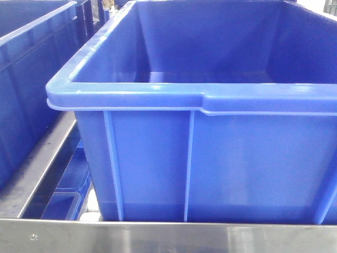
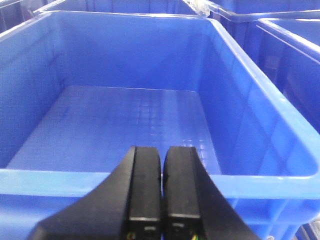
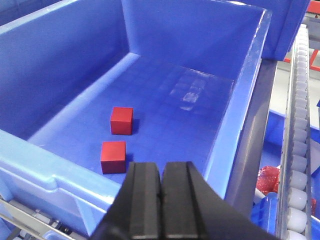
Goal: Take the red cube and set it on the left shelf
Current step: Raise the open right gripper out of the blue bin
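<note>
Two red cubes lie on the floor of a blue bin (image 3: 235, 100) in the right wrist view: one red cube (image 3: 113, 156) close to the bin's near wall, another red cube (image 3: 122, 120) just behind it. My right gripper (image 3: 161, 167) is shut and empty, hovering above the bin's near rim, right of the nearer cube. My left gripper (image 2: 162, 152) is shut with nothing in it, over the near rim of an empty blue bin (image 2: 150, 182). The left shelf cannot be made out in any view.
The front view is filled by a large blue bin (image 1: 200, 100) on a steel frame (image 1: 158, 237), with another blue bin (image 1: 26, 63) to its left. A roller rail (image 3: 299, 125) runs along the right, with red glittery objects (image 3: 270, 180) beside it.
</note>
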